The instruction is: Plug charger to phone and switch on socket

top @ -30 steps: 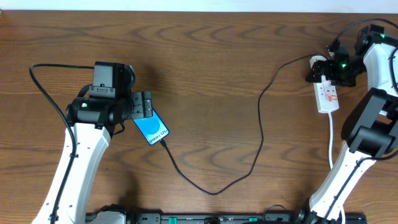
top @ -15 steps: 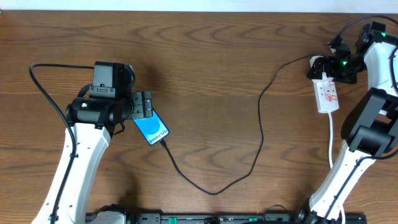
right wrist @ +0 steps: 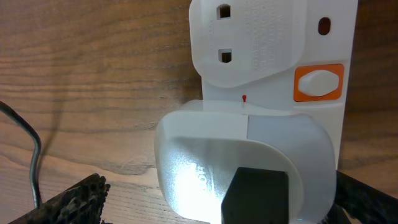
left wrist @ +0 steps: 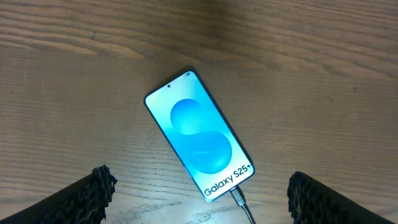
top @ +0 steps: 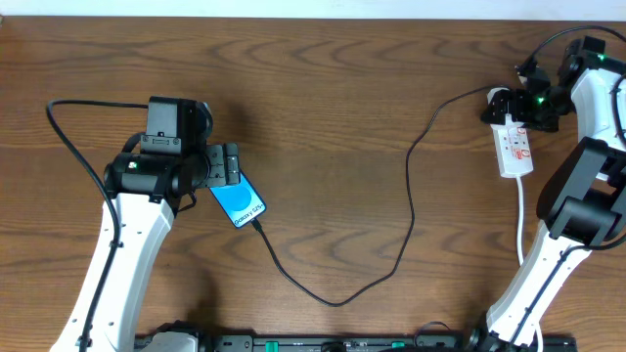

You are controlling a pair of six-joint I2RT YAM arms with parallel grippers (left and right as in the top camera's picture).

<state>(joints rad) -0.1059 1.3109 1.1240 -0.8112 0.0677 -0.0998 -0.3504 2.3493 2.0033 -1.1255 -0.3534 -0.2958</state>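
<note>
The phone (top: pixel 241 203) lies flat on the wooden table with its blue screen up, seen close in the left wrist view (left wrist: pixel 199 134). The charger plug (left wrist: pixel 239 200) sits in the phone's bottom edge, and the black cable (top: pixel 337 301) loops across the table to a white adapter (right wrist: pixel 249 162) plugged into the socket (top: pixel 514 149). My left gripper (top: pixel 227 166) hovers open over the phone's top end, and its fingers (left wrist: pixel 87 196) hold nothing. My right gripper (top: pixel 523 106) stands open astride the adapter. The socket's orange switch (right wrist: pixel 318 83) shows just beyond the adapter.
The socket's white cord (top: pixel 522 230) runs toward the front beside the right arm's base (top: pixel 577 210). A black lead (top: pixel 68 147) curves round the left arm. An unused outlet (right wrist: pixel 249 37) lies further along the strip.
My right gripper has shifted slightly toward the table's far edge over the socket's end. The left arm, phone and cable have not moved.
</note>
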